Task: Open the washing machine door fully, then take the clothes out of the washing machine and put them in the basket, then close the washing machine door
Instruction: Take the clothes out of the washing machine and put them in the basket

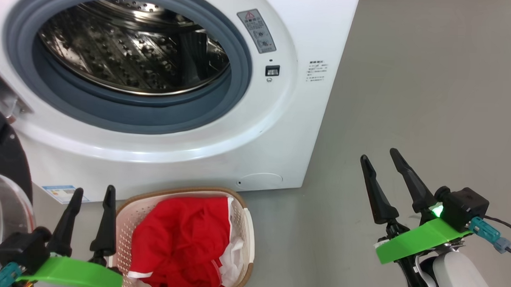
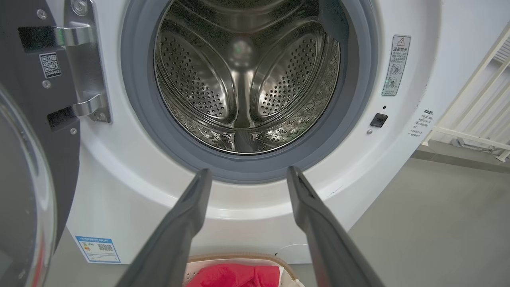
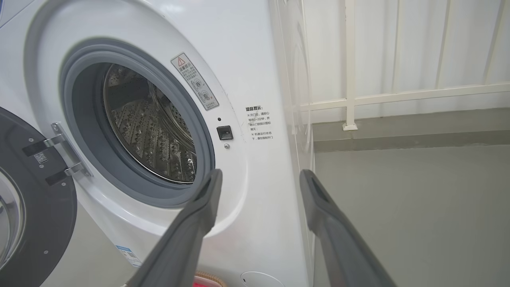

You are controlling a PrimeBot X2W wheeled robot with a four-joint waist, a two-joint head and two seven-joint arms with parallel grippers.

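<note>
Head view: the washing machine door (image 1: 2, 160) hangs open at left, the drum (image 1: 131, 50) is bare and the clothes (image 1: 180, 238) lie heaped in the basket (image 1: 124, 228) before the washing machine (image 1: 260, 131), so only closing the door looks left, while the left gripper (image 1: 94, 189) and right gripper (image 1: 379, 153) are empty with fingers apart, and the warning sticker (image 1: 256, 31) and blue label (image 1: 60, 193) carry print too small to read.

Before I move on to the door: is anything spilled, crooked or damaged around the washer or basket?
Nothing stands out. The red clothes lie bunched inside the basket, the drum looks empty, and the door stands swung open at the machine's left. No spill shows on the floor.
</note>
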